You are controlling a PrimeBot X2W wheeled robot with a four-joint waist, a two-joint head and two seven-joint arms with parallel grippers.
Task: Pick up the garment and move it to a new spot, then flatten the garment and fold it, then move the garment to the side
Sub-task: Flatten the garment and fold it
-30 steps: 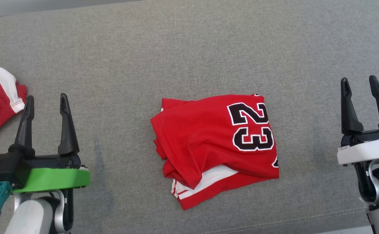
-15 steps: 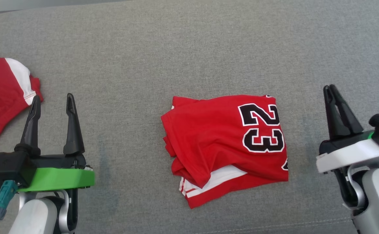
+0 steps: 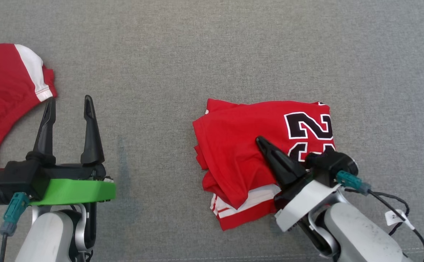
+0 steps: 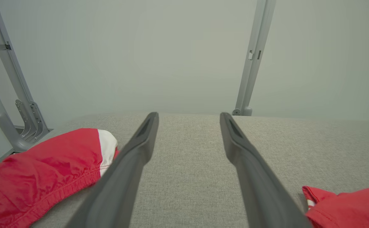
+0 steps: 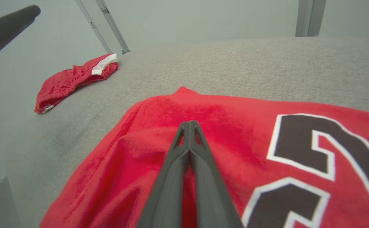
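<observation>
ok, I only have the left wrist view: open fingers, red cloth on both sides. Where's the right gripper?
Observer: In the head view the right gripper is over the folded red jersey, tips near its middle.
Operator: Open or shut?
Observer: Shut. The right wrist view shows its fingers pressed together above the fabric, with no cloth visibly pinched.
Operator: Is the cloth at my lower right that jersey?
Observer: Yes, that's its left edge. A black number sits on its right part, partly hidden by the right gripper.
</observation>
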